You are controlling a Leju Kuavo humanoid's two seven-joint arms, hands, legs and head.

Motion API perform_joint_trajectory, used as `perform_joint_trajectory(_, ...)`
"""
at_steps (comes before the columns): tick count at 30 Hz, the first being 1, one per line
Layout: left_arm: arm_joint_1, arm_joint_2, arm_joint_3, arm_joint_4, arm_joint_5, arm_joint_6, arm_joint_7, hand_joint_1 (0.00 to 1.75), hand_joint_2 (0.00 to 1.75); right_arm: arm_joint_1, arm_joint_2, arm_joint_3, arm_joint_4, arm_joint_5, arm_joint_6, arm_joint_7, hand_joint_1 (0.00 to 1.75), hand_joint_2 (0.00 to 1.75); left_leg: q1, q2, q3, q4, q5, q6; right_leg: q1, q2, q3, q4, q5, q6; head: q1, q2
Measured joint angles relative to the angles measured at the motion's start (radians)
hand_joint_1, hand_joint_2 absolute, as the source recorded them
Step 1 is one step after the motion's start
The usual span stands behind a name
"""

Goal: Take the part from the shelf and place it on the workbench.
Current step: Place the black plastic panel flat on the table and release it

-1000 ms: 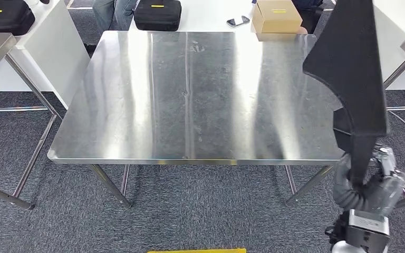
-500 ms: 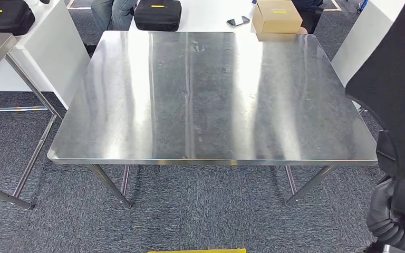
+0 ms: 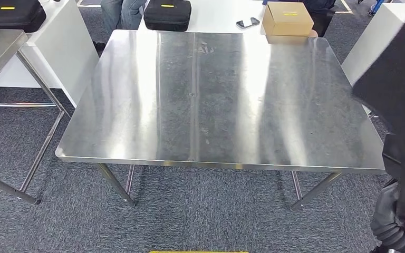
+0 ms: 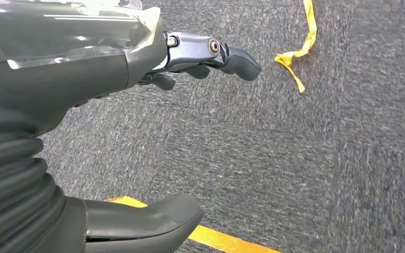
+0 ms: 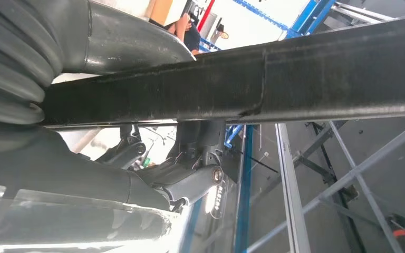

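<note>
Part sits in our right robot hand, fingers wrapped round its lower end, off the desk's near-right corner; held upright, we judge, so it clears the edge. Left robot hand hangs over carpet below the desk, fingers apart, holding nothing. Desk surface ahead is bare steel. Beyond the desk's far edge: cardboard box, phone, black case.

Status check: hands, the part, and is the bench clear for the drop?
Right hand grips black part, off the right edge of the workbench, not yet set down. Left hand empty over carpet. Nothing lying on the steel top.
</note>
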Motion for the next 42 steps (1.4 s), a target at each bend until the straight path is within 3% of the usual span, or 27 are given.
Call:
perform_joint_trajectory(1, 0.0, 0.0, 0.0, 0.0, 0.0, 0.0, 0.0, 0.0, 1.75, 0.001, 0.0, 0.0, 0.0, 0.0, 0.0, 0.0, 1.75, 1.75, 0.001, -0.005, 0.003, 0.001, -0.002, -0.003, -0.002, 0.0, 0.007, -0.029, 0.022, 0.011, 0.0, 0.0)
perform_joint_trajectory(3, 0.0, 0.001, 0.0, 0.001, 0.001, 0.0, 0.0, 0.0, 1.75, -0.001, 0.0, -0.001, 0.0, -0.001, 0.001, 0.001, 1.75, 1.75, 0.004, -0.014, 0.009, 0.005, -0.007, -0.012, -0.009, -0.001, 0.064, -0.166, 0.09, 0.031, 0.002, 0.0)
perform_joint_trajectory(4, 0.0, 0.001, 0.0, 0.001, 0.001, 0.001, 0.0, 0.0, 1.75, -0.002, 0.0, -0.001, 0.001, -0.001, 0.001, 0.001, 1.75, 1.75, 0.003, -0.017, 0.011, 0.008, -0.011, -0.019, -0.01, -0.001, 0.09, -0.226, 0.116, 0.032, 0.003, 0.0)
perform_joint_trajectory(6, 0.001, 0.002, -0.001, 0.002, 0.001, 0.001, 0.0, 0.0, 1.75, -0.004, 0.0, -0.002, 0.002, -0.001, 0.001, 0.001, 1.75, 1.75, -0.001, -0.021, 0.013, 0.012, -0.018, -0.033, -0.007, -0.002, 0.108, -0.272, 0.137, 0.013, 0.004, 0.0)
perform_joint_trajectory(8, 0.001, 0.004, -0.001, 0.003, 0.001, 0.001, 0.0, 0.0, 1.75, -0.005, 0.0, -0.004, 0.002, -0.001, 0.003, 0.002, 1.75, 1.75, 0.001, -0.02, 0.016, 0.011, -0.022, -0.046, -0.007, -0.002, 0.112, -0.273, 0.138, -0.012, 0.002, 0.0)
perform_joint_trajectory(10, 0.001, 0.005, -0.002, 0.003, 0.001, 0.002, 0.0, 0.0, 1.75, -0.006, 0.0, -0.005, 0.002, -0.001, 0.007, 0.002, 1.75, 1.75, 0.006, -0.018, 0.003, 0.041, -0.042, -0.058, -0.011, -0.002, 0.122, -0.276, 0.138, -0.027, 0.0, 0.0)
perform_joint_trajectory(11, 0.0, 0.005, -0.003, 0.004, 0.001, 0.002, 0.0, 0.0, 1.75, -0.007, 0.0, -0.005, 0.002, -0.001, 0.008, 0.002, 1.75, 1.75, 0.008, -0.016, -0.019, 0.086, -0.065, -0.064, -0.014, -0.002, 0.128, -0.277, 0.138, -0.033, -0.002, 0.0)
perform_joint_trajectory(13, 0.001, 0.005, -0.004, 0.007, 0.001, 0.004, 0.0, 0.0, 1.75, -0.009, 0.0, -0.005, 0.003, -0.001, 0.011, 0.002, 1.75, 1.75, 0.012, -0.012, -0.091, 0.22, -0.12, -0.073, -0.01, -0.003, 0.133, -0.276, 0.133, -0.042, -0.006, 0.0)
perform_joint_trajectory(14, 0.001, 0.005, -0.004, 0.008, 0.001, 0.005, 0.0, 0.0, 1.75, -0.01, 0.0, -0.005, 0.005, -0.001, 0.013, 0.003, 1.75, 1.75, 0.013, -0.011, -0.127, 0.277, -0.134, -0.075, -0.008, -0.003, 0.136, -0.276, 0.129, -0.046, -0.006, 0.0)
perform_joint_trajectory(15, 0.001, 0.006, -0.004, 0.01, 0.002, 0.007, 0.0, 0.0, 1.75, -0.012, 0.0, -0.005, 0.006, -0.001, 0.014, 0.004, 1.75, 1.75, 0.014, -0.011, -0.148, 0.301, -0.129, -0.075, -0.007, -0.002, 0.14, -0.276, 0.125, -0.048, -0.006, 0.0)
perform_joint_trajectory(16, 0.002, 0.006, -0.004, 0.011, 0.002, 0.009, 0.0, 0.0, 1.75, -0.013, 0.0, -0.005, 0.008, 0.0, 0.016, 0.005, 1.75, 1.75, 0.014, -0.01, -0.149, 0.285, -0.104, -0.073, -0.006, -0.002, 0.146, -0.276, 0.12, -0.049, -0.006, 0.0)
perform_joint_trajectory(18, 0.002, 0.007, -0.004, 0.013, 0.003, 0.014, 0.0, 0.0, 1.75, -0.016, 0.0, -0.005, 0.01, 0.003, 0.017, 0.007, 1.75, 1.75, 0.012, -0.009, -0.099, 0.159, -0.022, -0.063, -0.005, 0.0, 0.16, -0.277, 0.106, -0.046, -0.006, 0.0)
perform_joint_trajectory(19, 0.001, 0.008, -0.004, 0.014, 0.003, 0.015, 0.0, 0.0, 1.75, -0.019, 0.0, -0.005, 0.011, 0.004, 0.017, 0.007, 1.75, 1.75, 0.01, -0.007, -0.068, 0.097, 0.002, -0.056, -0.001, 0.0, 0.165, -0.277, 0.099, -0.042, -0.006, 0.0)
perform_joint_trajectory(21, -0.001, 0.011, -0.005, 0.015, 0.003, 0.018, -0.001, 0.0, 1.75, -0.025, 0.0, -0.005, 0.012, 0.005, 0.017, 0.009, 1.75, 1.75, 0.004, -0.006, -0.033, 0.036, 0.009, -0.046, 0.002, 0.0, 0.168, -0.28, 0.089, -0.033, -0.005, 0.0)
perform_joint_trajectory(25, -0.002, 0.014, -0.005, 0.022, 0.004, 0.021, -0.002, 0.0, 1.75, -0.032, 0.0, -0.005, 0.015, 0.014, 0.017, 0.014, 1.75, 1.75, 0.005, -0.009, -0.011, 0.013, -0.003, -0.026, 0.005, -0.002, 0.171, -0.266, 0.07, -0.017, -0.005, 0.0)
perform_joint_trajectory(27, -0.003, 0.015, -0.006, 0.024, 0.004, 0.022, -0.002, 0.0, 1.75, -0.034, 0.0, -0.005, 0.016, 0.017, 0.017, 0.015, 1.75, 1.75, 0.01, -0.009, 0.005, 0.002, -0.007, -0.015, 0.006, 0.0, 0.117, -0.161, 0.031, -0.021, -0.002, 0.0)
perform_joint_trajectory(29, -0.004, 0.015, -0.006, 0.027, 0.004, 0.022, -0.002, 0.0, 1.75, -0.034, 0.0, -0.005, 0.019, 0.018, 0.017, 0.016, 1.75, 1.75, 0.01, -0.01, 0.014, 0.002, -0.017, -0.01, 0.005, 0.002, 0.023, -0.022, -0.006, -0.02, 0.0, 0.0)
perform_joint_trajectory(30, -0.004, 0.015, -0.006, 0.029, 0.004, 0.022, -0.002, 0.0, 1.75, -0.034, 0.0, -0.005, 0.02, 0.018, 0.017, 0.016, 1.75, 1.75, 0.01, -0.012, 0.02, 0.002, -0.023, -0.011, 0.004, 0.002, -0.009, 0.013, -0.005, -0.014, 0.0, 0.0)
perform_joint_trajectory(31, -0.004, 0.015, -0.006, 0.03, 0.005, 0.022, -0.002, 0.0, 1.75, -0.033, 0.0, -0.005, 0.022, 0.018, 0.017, 0.016, 1.75, 1.75, 0.01, -0.014, 0.027, 0.002, -0.029, -0.013, 0.002, 0.002, -0.022, 0.007, 0.015, -0.003, 0.0, 0.0)
perform_joint_trajectory(33, -0.004, 0.015, -0.006, 0.033, 0.006, 0.022, -0.002, 0.0, 1.75, -0.034, 0.0, -0.005, 0.023, 0.018, 0.017, 0.016, 1.75, 1.75, 0.011, -0.018, 0.047, 0.002, -0.044, -0.019, -0.004, 0.001, 0.012, -0.116, 0.097, 0.022, 0.0, 0.0)
perform_joint_trajectory(34, -0.004, 0.015, -0.006, 0.034, 0.006, 0.022, -0.002, 0.0, 1.75, -0.034, 0.0, -0.005, 0.024, 0.018, 0.017, 0.017, 1.75, 1.75, 0.009, -0.02, 0.055, 0.004, -0.053, -0.025, -0.005, 0.001, 0.036, -0.185, 0.136, 0.027, 0.002, 0.0)
perform_joint_trajectory(36, -0.004, 0.016, -0.007, 0.035, 0.006, 0.022, -0.002, 0.0, 1.75, -0.034, 0.0, -0.005, 0.025, 0.018, 0.017, 0.017, 1.75, 1.75, 0.004, -0.022, 0.061, 0.005, -0.069, -0.036, -0.005, 0.001, 0.068, -0.261, 0.172, 0.014, 0.002, 0.0)
perform_joint_trajectory(39, -0.005, 0.018, -0.01, 0.036, 0.006, 0.022, -0.002, 0.0, 1.75, -0.034, 0.001, -0.005, 0.026, 0.018, 0.017, 0.017, 1.75, 1.75, 0.005, -0.021, 0.066, 0.006, -0.082, -0.052, -0.005, 0.003, 0.076, -0.265, 0.168, -0.018, -0.001, 0.0)
perform_joint_trajectory(41, -0.005, 0.019, -0.013, 0.036, 0.006, 0.022, -0.002, 0.0, 1.75, -0.034, 0.001, -0.005, 0.026, 0.019, 0.017, 0.017, 1.75, 1.75, 0.01, -0.016, 0.045, 0.057, -0.109, -0.064, -0.011, 0.003, 0.086, -0.267, 0.162, -0.033, -0.005, 0.0)
perform_joint_trajectory(42, -0.005, 0.02, -0.014, 0.037, 0.006, 0.022, -0.002, 0.0, 1.75, -0.034, 0.001, -0.005, 0.026, 0.019, 0.017, 0.017, 1.75, 1.75, 0.012, -0.014, 0.017, 0.112, -0.133, -0.069, -0.012, 0.003, 0.092, -0.268, 0.158, -0.04, -0.007, 0.0)
